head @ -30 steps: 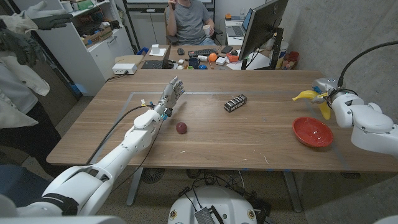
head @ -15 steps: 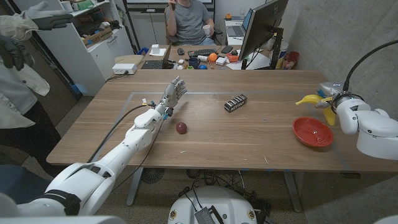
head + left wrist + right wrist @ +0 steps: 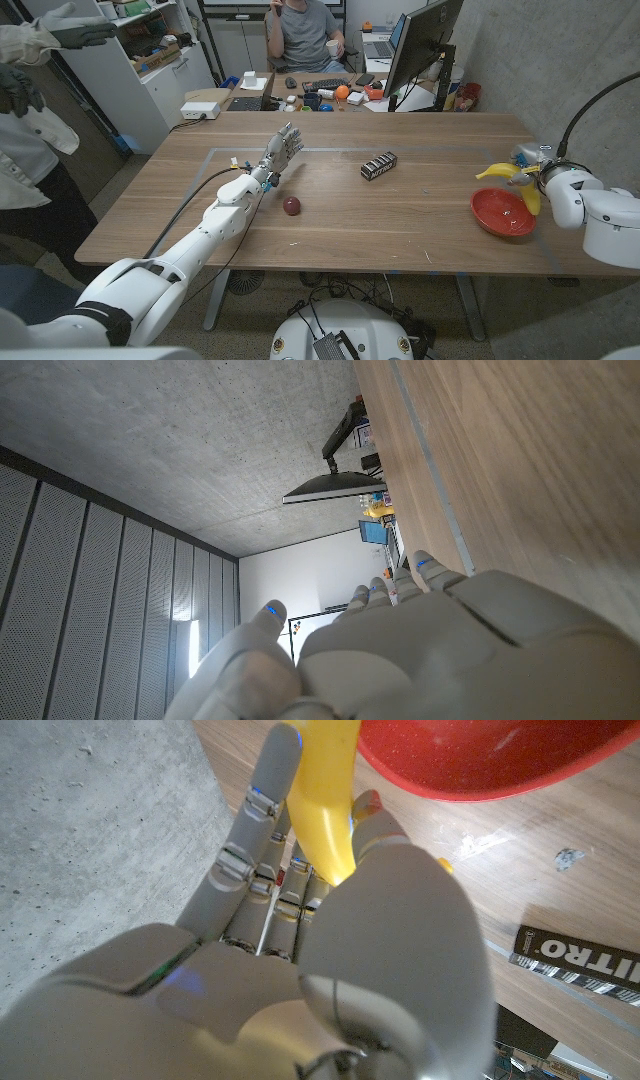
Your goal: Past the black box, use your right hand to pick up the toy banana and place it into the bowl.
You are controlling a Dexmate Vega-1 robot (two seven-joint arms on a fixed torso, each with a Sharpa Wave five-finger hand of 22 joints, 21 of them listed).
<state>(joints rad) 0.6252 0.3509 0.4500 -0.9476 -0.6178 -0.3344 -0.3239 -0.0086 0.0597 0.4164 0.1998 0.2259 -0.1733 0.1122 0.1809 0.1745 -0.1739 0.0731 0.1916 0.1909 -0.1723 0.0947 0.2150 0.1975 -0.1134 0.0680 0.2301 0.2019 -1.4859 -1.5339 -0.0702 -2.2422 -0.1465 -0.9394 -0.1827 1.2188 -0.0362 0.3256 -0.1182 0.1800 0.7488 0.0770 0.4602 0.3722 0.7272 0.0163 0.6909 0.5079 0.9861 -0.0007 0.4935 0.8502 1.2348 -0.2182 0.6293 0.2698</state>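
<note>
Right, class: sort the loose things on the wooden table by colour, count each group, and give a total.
Yellow: 1, the toy banana held in the right hand.
Red: 2, the round red bowl and the small dark red fruit.
Black: 1, the black box.
Total: 4.

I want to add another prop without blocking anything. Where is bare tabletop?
Bare wood lies between the black box and the red bowl, and along the near edge below the dark red fruit. It is crowded at the bowl, where the right hand holds the toy banana.
</note>
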